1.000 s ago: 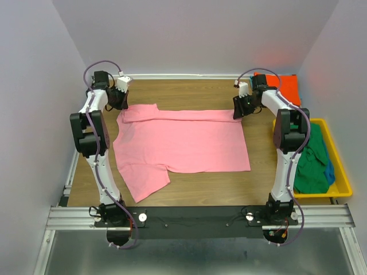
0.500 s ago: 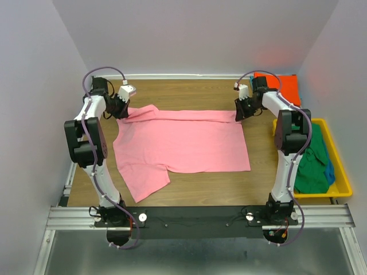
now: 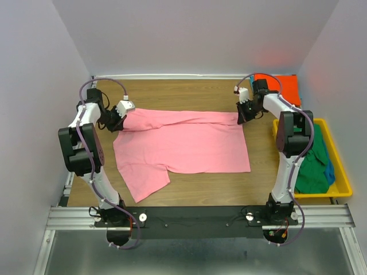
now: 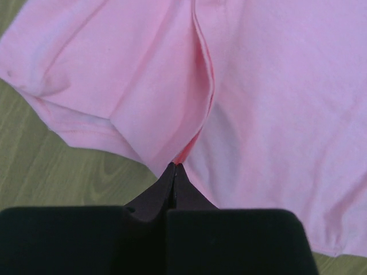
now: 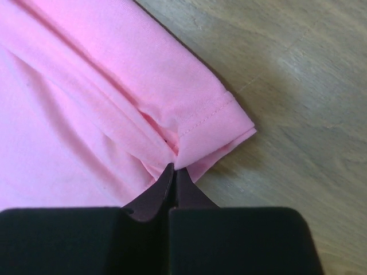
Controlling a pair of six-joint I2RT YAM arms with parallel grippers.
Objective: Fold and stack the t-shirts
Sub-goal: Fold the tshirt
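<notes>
A pink t-shirt (image 3: 183,143) lies spread across the middle of the wooden table. My left gripper (image 3: 121,121) is shut on its far left edge, pinching a fold of the pink t-shirt (image 4: 189,109) at the left gripper (image 4: 174,166) tips. At the shirt's far right corner my right gripper (image 3: 243,117) is shut on the hem. The wrist view shows the right gripper (image 5: 174,168) pinching the bunched pink t-shirt (image 5: 114,109). An orange t-shirt (image 3: 282,86) lies folded at the back right. Green t-shirt (image 3: 311,166) and blue t-shirt (image 3: 329,172) sit in the bin.
A yellow bin (image 3: 339,166) stands at the right edge of the table, beside the right arm. Grey walls close in the table at the back and on both sides. Bare wood (image 3: 195,94) shows behind the pink shirt.
The right gripper has closed on the shirt's far right corner. The left gripper has drawn the far left edge toward the front.
</notes>
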